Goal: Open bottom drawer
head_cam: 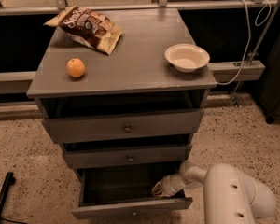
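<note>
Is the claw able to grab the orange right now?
Probably not yet. The claw sits low in the open bottom drawer, under the middle drawer; the orange lies on the cabinet top. It must back out and rise first.

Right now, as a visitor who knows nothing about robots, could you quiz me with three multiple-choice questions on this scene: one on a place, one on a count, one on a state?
1. Where is the robot's tool?
A. On the cabinet top
B. On the floor left of the cabinet
C. Inside the bottom drawer, at its right side

2. How many things lie on the cabinet top?
A. Two
B. Three
C. Five

3. What state is the bottom drawer in?
A. Pulled out
B. Shut flush
C. Taken out and lying on the floor

Answers:
1 C: the tool reaches down into the drawer's right end.
2 B: there are a snack bag, an orange and a bowl.
3 A: its front stands out ahead of the two drawers above, and its inside shows.
</note>
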`<state>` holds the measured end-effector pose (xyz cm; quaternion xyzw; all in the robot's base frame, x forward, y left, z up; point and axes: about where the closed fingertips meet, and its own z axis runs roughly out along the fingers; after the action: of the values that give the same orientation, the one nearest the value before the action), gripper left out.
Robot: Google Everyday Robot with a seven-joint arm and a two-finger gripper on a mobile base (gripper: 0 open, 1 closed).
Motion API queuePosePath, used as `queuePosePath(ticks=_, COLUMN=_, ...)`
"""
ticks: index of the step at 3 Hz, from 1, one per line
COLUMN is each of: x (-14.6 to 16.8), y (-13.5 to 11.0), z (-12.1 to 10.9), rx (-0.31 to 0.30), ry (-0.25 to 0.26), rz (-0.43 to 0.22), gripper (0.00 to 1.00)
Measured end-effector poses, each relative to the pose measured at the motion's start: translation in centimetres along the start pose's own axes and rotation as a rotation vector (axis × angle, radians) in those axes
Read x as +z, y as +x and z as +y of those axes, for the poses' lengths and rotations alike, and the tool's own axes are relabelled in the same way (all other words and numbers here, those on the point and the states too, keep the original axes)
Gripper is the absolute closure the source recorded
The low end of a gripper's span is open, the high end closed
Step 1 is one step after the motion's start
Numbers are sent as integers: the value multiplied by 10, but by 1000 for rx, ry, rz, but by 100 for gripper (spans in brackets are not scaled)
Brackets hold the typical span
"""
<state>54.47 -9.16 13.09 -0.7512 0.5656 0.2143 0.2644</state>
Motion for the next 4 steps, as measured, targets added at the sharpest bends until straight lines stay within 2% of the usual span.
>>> queuePosePath(ticks=2, x=10, y=2, z=7, rx=-11, ry=-21, rz=-6, gripper=100)
queuePosePath(ticks=4, x=6, y=-34, z=54, rx=16, ry=-90, rz=-45, gripper=100)
